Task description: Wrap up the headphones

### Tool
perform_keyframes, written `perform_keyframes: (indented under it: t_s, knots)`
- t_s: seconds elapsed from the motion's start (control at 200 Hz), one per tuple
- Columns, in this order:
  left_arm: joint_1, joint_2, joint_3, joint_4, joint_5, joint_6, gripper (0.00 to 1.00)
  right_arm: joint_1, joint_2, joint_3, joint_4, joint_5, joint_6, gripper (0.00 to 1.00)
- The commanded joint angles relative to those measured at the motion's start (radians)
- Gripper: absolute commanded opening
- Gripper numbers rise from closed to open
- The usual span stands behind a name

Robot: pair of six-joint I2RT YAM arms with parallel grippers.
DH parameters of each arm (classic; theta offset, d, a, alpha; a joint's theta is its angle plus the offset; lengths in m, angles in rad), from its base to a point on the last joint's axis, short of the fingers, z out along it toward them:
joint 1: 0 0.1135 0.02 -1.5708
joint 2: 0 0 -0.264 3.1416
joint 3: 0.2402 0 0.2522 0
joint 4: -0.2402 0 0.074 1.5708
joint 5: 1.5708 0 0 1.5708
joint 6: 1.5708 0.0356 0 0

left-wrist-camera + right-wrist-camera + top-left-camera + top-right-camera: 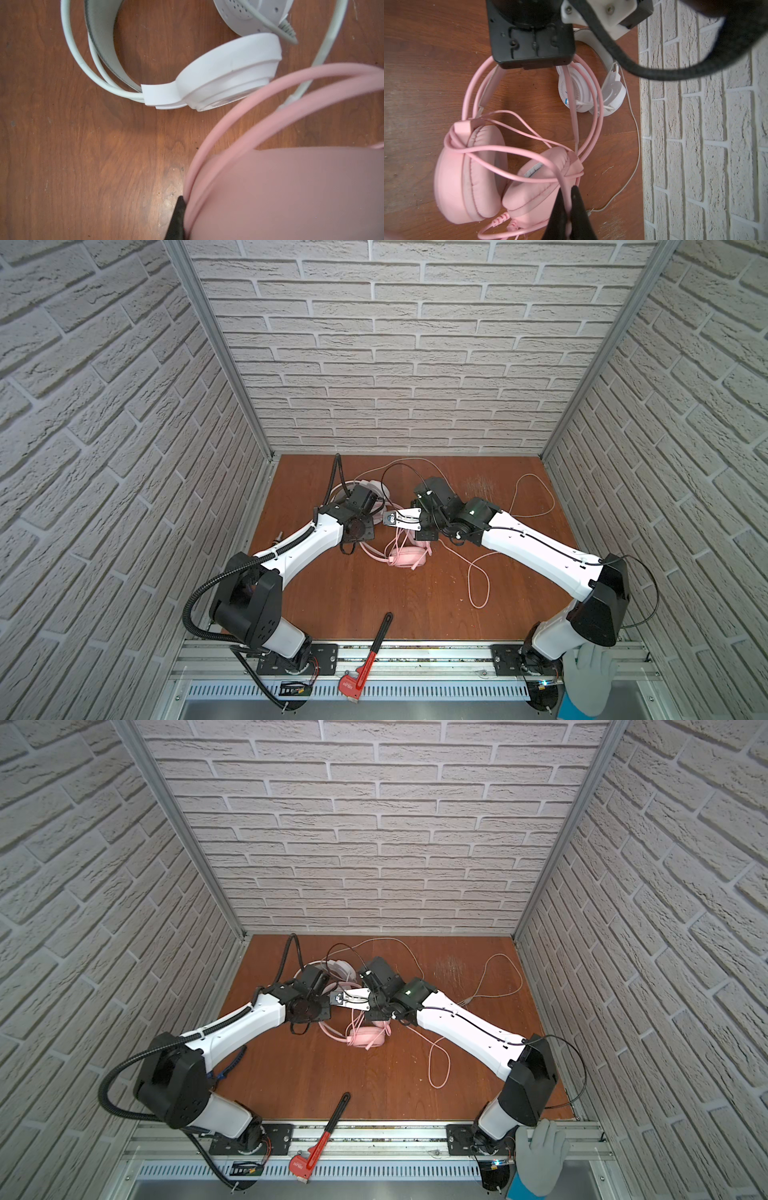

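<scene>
Over the surface (353, 593), your left pincer (182, 212) clamps the band (475, 83) of the pink headset (405, 558) while your right pincer (569, 207) pinches its cable (517, 153), only partly looped round the earcups (467, 172); the white headset (218, 79) behind lies unwrapped.

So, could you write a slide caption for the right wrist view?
Right tool shut on the pink cable looped over the pink headset; white headset lies nearby.
</scene>
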Motion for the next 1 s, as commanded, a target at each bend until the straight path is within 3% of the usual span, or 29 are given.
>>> perform_keyframes:
  t_s: [0.0, 0.295, 0.585, 0.995]
  knots:
    - [-0.012, -0.026, 0.034, 0.068, 0.06, 0.034, 0.0, -0.015, 0.016, 0.024, 0.061, 0.027, 0.026, 0.06]
    - [-0.014, -0.075, 0.009, 0.082, 0.099, 0.06, 0.0, -0.075, 0.054, 0.005, 0.085, 0.018, 0.12, 0.09]
    - [-0.015, -0.111, -0.022, 0.082, 0.132, 0.074, 0.0, -0.145, 0.094, 0.033, 0.059, -0.079, 0.264, 0.12]
    - [-0.017, -0.114, -0.022, 0.082, 0.189, 0.115, 0.0, -0.223, 0.146, 0.071, 0.02, -0.131, 0.387, 0.15]
